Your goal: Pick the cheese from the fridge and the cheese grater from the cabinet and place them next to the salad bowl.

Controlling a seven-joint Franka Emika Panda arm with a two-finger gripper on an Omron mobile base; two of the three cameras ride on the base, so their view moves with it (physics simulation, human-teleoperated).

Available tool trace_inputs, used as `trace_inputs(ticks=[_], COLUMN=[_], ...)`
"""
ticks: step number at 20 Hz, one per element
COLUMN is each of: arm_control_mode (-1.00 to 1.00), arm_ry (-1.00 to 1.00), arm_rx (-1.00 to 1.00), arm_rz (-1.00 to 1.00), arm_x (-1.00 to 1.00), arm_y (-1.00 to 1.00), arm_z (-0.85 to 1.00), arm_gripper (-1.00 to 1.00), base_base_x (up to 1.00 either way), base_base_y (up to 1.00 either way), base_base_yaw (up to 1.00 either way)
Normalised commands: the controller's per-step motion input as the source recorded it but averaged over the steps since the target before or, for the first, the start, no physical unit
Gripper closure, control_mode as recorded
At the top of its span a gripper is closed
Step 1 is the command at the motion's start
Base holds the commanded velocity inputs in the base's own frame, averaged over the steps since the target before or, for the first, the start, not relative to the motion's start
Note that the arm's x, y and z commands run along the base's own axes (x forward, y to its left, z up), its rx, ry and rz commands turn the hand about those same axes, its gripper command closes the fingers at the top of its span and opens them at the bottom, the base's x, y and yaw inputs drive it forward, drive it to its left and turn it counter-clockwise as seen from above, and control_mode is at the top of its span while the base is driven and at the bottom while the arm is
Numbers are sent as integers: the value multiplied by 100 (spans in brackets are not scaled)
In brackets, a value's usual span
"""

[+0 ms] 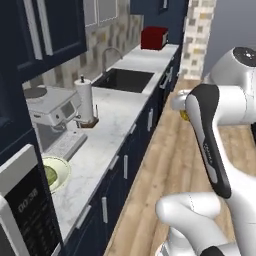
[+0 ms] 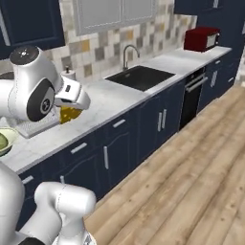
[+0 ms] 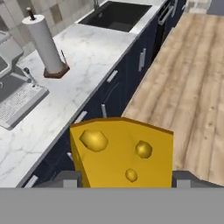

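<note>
A white marble counter [image 3: 92,57] runs ahead and to the left of the gripper [image 3: 122,177], its dark sink [image 3: 114,15] set farther along. Nearer stands a paper towel roll [image 3: 43,43], with the salad bowl [image 1: 56,172] back beside the microwave [image 1: 25,210]. Smallest of all — the cheese [image 3: 124,153], clamped between the gripper's jaws above the floor in front of the counter.

The white two-finger gripper [image 2: 72,109] grips a yellow-orange cheese wedge [image 2: 70,114] over the floor in front of the pale marble counter [image 2: 110,103]. To its left, at the frame edge, sits the whitish-green salad bowl [image 2: 5,141] (lettuce inside); to its right lies the black sink [image 2: 139,77], and far beyond, a red toaster [image 2: 202,38].
</note>
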Motion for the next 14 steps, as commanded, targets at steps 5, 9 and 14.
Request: trace_inputs(ticks=[5,9,14], arm_control_mode=[100,100,100], arm_ry=[0,0,0], arm_rx=[0,0,0], arm_rz=[0,0,0], arm_x=[0,0,0], arm_y=[0,0,0], arm_z=[0,0,0], arm_gripper=[100,100,100], base_base_x=[20,0,19], base_base_y=[-17,11,31], base_base_yaw=[47,44,53])
